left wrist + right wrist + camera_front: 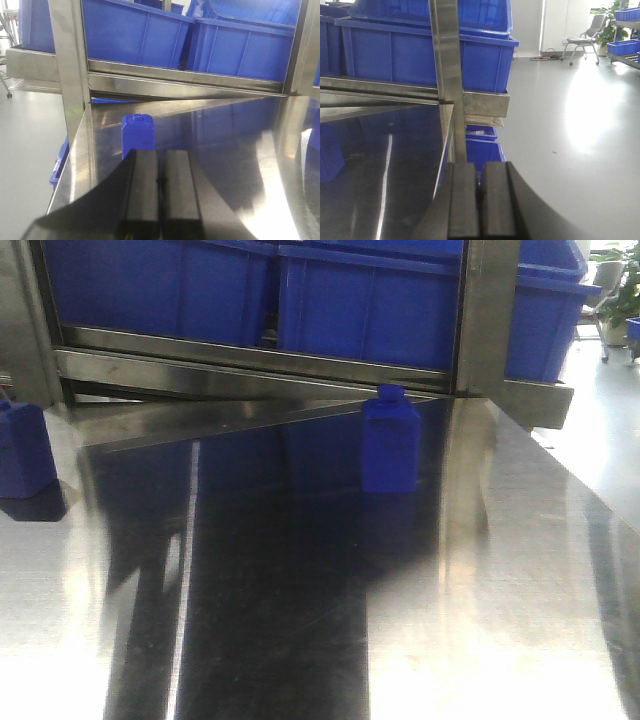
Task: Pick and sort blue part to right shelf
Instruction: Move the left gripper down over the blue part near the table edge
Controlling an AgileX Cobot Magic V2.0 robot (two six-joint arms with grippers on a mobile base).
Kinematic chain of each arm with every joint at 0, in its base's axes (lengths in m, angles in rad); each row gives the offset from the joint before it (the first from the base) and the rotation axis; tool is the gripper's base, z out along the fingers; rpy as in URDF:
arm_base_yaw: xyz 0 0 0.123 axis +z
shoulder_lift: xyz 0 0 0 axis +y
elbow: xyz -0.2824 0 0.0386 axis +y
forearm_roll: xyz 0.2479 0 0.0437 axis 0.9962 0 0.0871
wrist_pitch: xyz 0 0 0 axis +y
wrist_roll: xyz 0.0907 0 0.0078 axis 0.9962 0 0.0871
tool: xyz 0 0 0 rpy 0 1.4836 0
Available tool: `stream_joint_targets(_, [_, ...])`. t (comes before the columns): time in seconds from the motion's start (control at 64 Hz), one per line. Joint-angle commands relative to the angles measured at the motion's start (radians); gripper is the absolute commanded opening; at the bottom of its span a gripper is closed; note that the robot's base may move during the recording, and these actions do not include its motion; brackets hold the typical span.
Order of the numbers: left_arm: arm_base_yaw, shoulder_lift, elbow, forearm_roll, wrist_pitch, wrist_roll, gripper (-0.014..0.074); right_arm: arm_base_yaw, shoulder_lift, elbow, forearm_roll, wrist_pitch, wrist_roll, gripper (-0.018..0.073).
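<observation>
Spread right hand [480, 172], pinched shut and empty like left hand [161, 160]. Square up on blue part [390, 445], upright on worktop [300, 620] just before front bar [250, 370] of right shelf [485, 310]. Grip flat sides.

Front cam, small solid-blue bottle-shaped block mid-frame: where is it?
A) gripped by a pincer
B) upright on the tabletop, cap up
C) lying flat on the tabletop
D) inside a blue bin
B: the small blue bottle-shaped plastic block stands cap-up on the shiny steel tabletop, in front of the steel-framed rack, with nothing gripping it.
</observation>
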Motion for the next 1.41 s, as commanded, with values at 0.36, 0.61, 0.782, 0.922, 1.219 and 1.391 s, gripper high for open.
stream_joint_targets(0.36, [-0.001,-0.02,0.025,-0.004,-0.104,0.003,0.0125,-0.003,-0.023,-0.022,0.002,-0.09,-0.006,0.0032])
stream_joint_targets(0.61, [-0.001,-0.02,0.025,-0.007,-0.194,0.003,0.0125,-0.003,-0.023,-0.022,0.002,-0.09,-0.006,0.0032])
stream_joint_targets(0.782, [-0.001,-0.016,-0.03,-0.007,-0.421,0.003,0.0125,-0.003,-0.023,-0.022,0.002,-0.09,-0.006,0.0032])
stream_joint_targets(0.922, [-0.001,0.074,-0.256,0.061,-0.171,0.003,0.0127,-0.003,-0.023,-0.022,0.002,-0.09,-0.006,0.0032])
stream_joint_targets(1.219, [-0.001,0.452,-0.654,0.083,0.177,0.003,0.035,-0.003,-0.023,-0.022,0.002,-0.09,-0.006,0.0032])
stream_joint_targets(1.391, [-0.001,0.647,-0.754,0.071,0.279,0.003,0.0511,-0.003,-0.023,-0.022,0.002,-0.09,-0.006,0.0032])
